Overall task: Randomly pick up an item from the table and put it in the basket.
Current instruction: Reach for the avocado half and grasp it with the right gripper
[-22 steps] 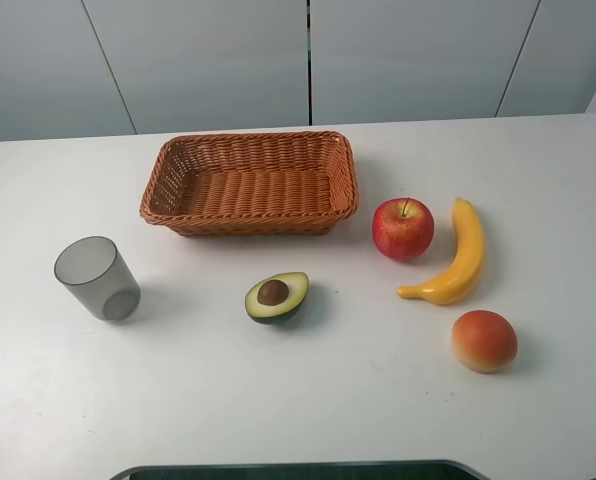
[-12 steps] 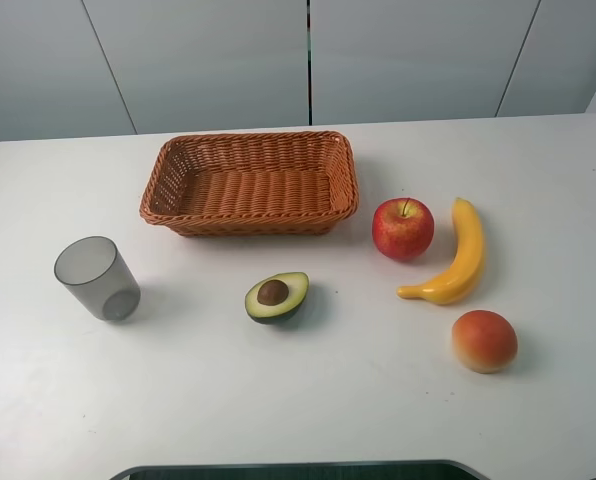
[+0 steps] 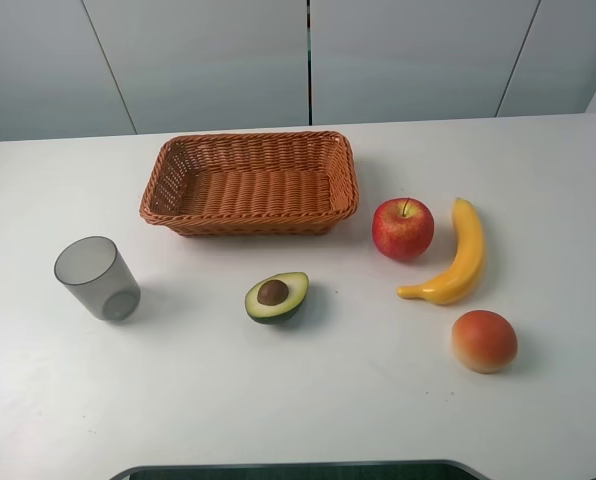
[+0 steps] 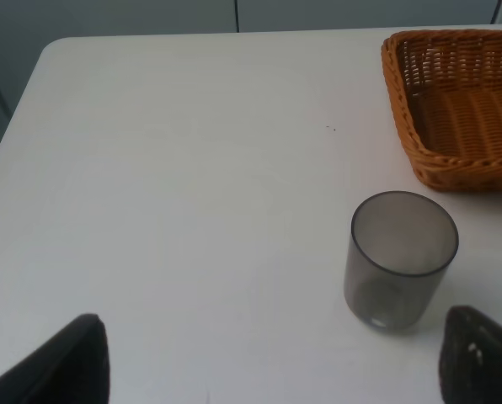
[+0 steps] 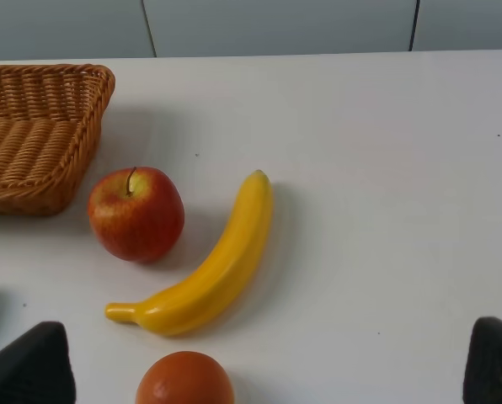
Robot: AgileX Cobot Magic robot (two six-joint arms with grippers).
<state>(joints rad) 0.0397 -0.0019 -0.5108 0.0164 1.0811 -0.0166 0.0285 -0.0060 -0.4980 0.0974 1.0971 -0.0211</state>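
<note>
My left gripper (image 4: 272,374) is spread wide, fingertips (image 4: 66,362) well apart, with the grey cup (image 4: 400,259) ahead of them on the white table (image 3: 178,400). Right of the cup, near the basket (image 3: 250,183), lies the halved avocado (image 3: 276,297) — cut face up, dark skin, yellow-green flesh, brown pit. Its long axis runs left to right, narrow end tipped toward the apple (image 3: 402,229). My right gripper (image 5: 259,370) is wide too, facing banana (image 5: 205,269) and peach (image 5: 184,379) — neither wrist view shows the avocado.
</note>
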